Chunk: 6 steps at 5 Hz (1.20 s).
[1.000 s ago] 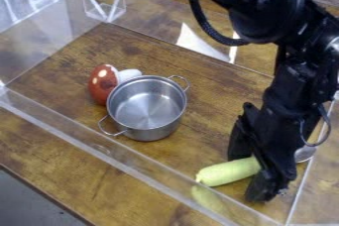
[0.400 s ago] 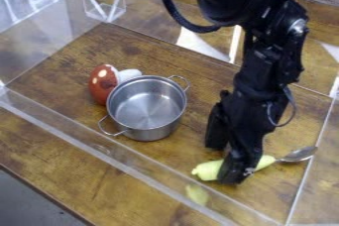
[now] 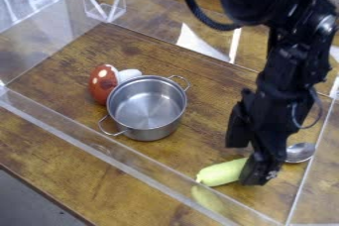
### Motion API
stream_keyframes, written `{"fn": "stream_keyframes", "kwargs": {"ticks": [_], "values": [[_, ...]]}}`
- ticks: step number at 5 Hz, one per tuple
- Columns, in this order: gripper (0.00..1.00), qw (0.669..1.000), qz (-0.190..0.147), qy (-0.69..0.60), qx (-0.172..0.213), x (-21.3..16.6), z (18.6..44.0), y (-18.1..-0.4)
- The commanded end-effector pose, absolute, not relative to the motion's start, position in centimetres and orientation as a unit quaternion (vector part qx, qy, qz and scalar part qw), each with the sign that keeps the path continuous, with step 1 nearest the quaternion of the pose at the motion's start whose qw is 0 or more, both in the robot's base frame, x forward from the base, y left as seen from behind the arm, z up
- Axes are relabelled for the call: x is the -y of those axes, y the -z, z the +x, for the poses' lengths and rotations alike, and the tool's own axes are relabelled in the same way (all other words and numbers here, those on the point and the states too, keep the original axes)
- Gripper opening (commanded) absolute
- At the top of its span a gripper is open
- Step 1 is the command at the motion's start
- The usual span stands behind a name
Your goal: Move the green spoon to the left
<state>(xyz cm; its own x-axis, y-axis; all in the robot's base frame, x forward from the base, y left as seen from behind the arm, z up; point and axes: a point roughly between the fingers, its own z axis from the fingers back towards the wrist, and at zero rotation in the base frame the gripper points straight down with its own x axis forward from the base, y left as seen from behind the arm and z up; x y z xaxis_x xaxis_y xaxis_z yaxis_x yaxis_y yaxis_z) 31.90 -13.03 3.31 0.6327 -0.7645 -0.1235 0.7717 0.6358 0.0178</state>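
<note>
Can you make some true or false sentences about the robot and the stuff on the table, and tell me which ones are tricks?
1. The pot has a lid on. False: it is open at the top.
2. The red-and-white toy is beside the pot. True.
3. The spoon's handle is blue. False: it is yellow-green.
4. The robot's gripper is over the spoon. True.
5. The spoon is inside the pot. False: it is outside, on the table.
</note>
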Motion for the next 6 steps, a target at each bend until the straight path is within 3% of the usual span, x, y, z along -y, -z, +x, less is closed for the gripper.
{"fn": "stream_keyframes", "kwargs": {"ticks": [1, 4, 6], "values": [[1.00, 0.892, 0.031, 0.450, -0.035, 13.1, 31.7, -4.4], [1.00, 0.886, 0.022, 0.463, -0.036, 15.3, 32.2, -4.8], [1.00, 0.892, 0.019, 0.448, -0.051, 14.7, 30.7, -5.1]]}}
